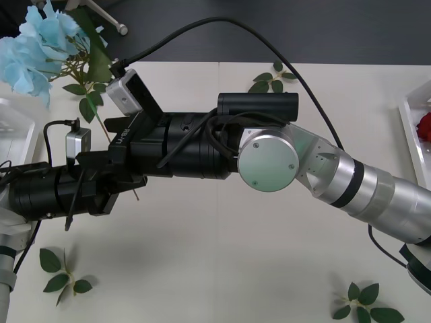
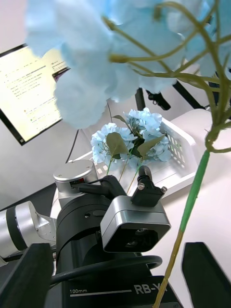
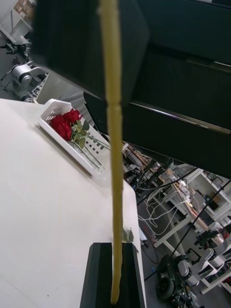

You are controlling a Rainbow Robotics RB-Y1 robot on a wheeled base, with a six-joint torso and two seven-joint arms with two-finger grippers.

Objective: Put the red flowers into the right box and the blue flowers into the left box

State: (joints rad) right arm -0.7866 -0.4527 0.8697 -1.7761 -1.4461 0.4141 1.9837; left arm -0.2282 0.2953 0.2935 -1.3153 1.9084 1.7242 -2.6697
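**Front view, left to right.** The left box [image 1: 12, 128] lies at the left edge of the frame. In the right wrist view it holds a bunch of blue flowers [image 2: 129, 135].

One held blue flower [image 1: 35, 46] stands in the upper left of the frame, above the surface [image 1: 222, 256]. Its stem slants down to where the two arms meet, left of centre.

The left hand [image 3: 114, 252] comes in from the lower left, its black fingers closed together on the stem.

The right hand [image 2: 118, 257] reaches across from the right. Its fingers are apart and the stem passes between them, nearer one finger.

Loose leaf sprigs [image 1: 64, 272] lie on the surface.

The right box [image 1: 412, 134] sits at the right edge of the frame and holds the red flowers [image 1: 424, 126].
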